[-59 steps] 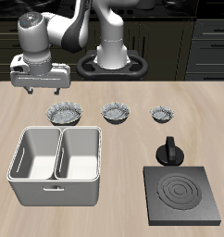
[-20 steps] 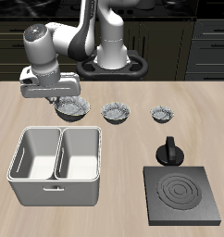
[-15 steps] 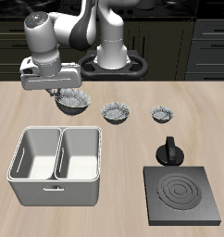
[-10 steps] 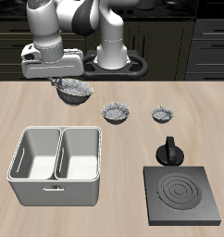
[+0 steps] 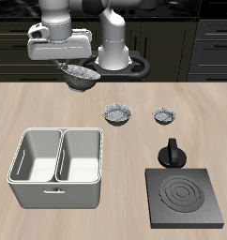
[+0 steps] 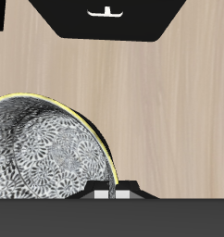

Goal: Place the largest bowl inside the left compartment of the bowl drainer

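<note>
My arm is raised high over the back of the table point(image 5: 134, 98), wrist pointing down, gripper point(image 5: 72, 67) clamped on the rim of the largest bowl point(image 5: 83, 75), which hangs off the table and tilts a little under my fingers. Bowl is grey metal with a smooth rim and a speckled, flowery pattern inside; in the wrist view the largest bowl point(image 6: 44, 148) fills much of the frame with a thin yellow-green outline along its edge, wood grain beneath it. Bowl drainer point(image 5: 57, 168) sits nearer the table's front edge, well below and apart from the bowl, with the left compartment point(image 5: 83, 157) and the one beside it showing only bare walls. Medium bowl point(image 5: 117, 114) and smallest bowl point(image 5: 163, 115) sit on the table in a row
</note>
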